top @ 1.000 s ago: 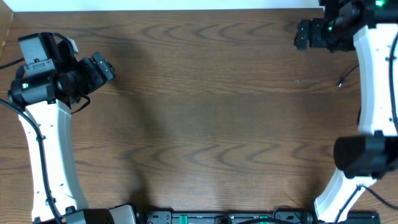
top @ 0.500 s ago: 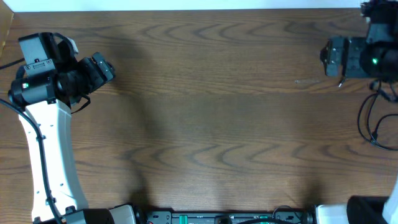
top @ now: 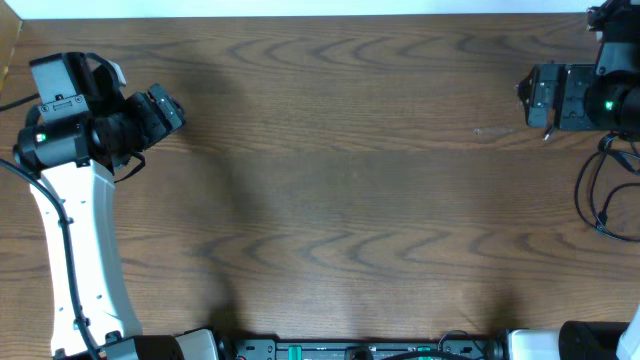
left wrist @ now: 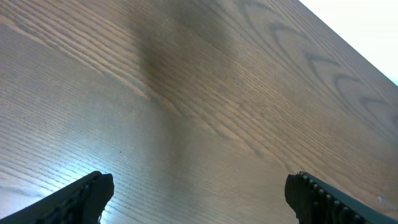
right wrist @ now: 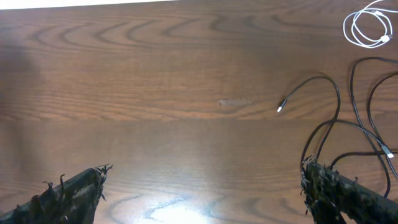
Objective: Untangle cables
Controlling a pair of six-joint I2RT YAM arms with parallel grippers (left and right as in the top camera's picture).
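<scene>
Along the right edge of the wooden surface (top: 330, 200), the black cables (top: 598, 195) are lying in loose, overlapping loops, just below the right arm (top: 585, 100) in the overhead view. That arm's jaws are hanging spread wide and gripping nothing. In its wrist view the 2 tips are framing bare wood, with the cables off to their right rather than between them. 1 strand is arcing out leftward and ending in a small plug (right wrist: 280, 109), the part of the tangle closest to the open gap. The other loops are running mostly near-to-far and passing close by the right tip; contact there cannot be told. The white cable (right wrist: 367, 26) is sitting in its own small coil toward the far right corner, apart from the black ones.

The left arm (top: 70, 200) is hovering well apart on the opposite side, its jaws likewise released and empty over bare wood. The right arm is therefore looking the likelier one to reach first, probably by shifting right toward the plug strand.

The right wrist view is showing the white coil and where the black loops are crossing. The overhead is showing no white coil and is cutting the black loops off at its border. Only the overhead is showing how far the 2 arms are standing from each other.
</scene>
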